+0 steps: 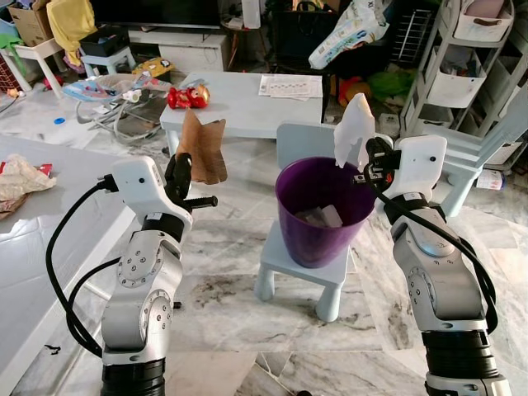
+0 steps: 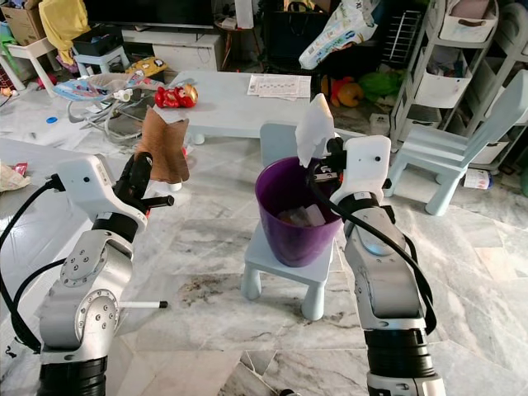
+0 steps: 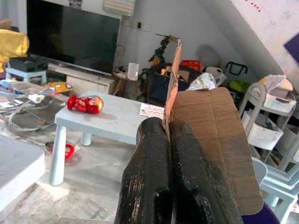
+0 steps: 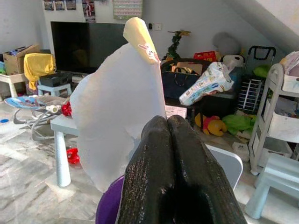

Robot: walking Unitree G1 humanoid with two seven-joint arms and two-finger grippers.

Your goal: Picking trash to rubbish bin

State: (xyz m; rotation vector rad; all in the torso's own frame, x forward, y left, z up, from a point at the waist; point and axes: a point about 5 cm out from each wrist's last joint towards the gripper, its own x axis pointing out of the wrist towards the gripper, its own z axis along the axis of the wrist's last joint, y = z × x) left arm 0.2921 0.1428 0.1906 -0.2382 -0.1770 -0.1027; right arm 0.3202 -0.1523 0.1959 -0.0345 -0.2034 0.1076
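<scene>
A purple bin (image 1: 323, 210) stands on a small pale blue stool (image 1: 301, 268) in front of me, with scraps of paper inside. My right gripper (image 1: 363, 165) is shut on a white paper wrapper (image 1: 352, 129), held just above the bin's right rim; the wrapper (image 4: 119, 105) sticks up past the closed fingers. My left gripper (image 1: 180, 172) is shut on a brown piece of cardboard (image 1: 203, 147), held up to the left of the bin, well short of it. The cardboard (image 3: 212, 140) stands upright in the closed fingers.
A white table edge (image 1: 49, 239) with crumpled trash (image 1: 21, 177) lies at my left. Behind the bin are a low pale blue table (image 1: 239, 103) with a red toy (image 1: 187, 96), a light blue child's chair (image 1: 478, 153), shelving and clutter. Marble floor surrounds the stool.
</scene>
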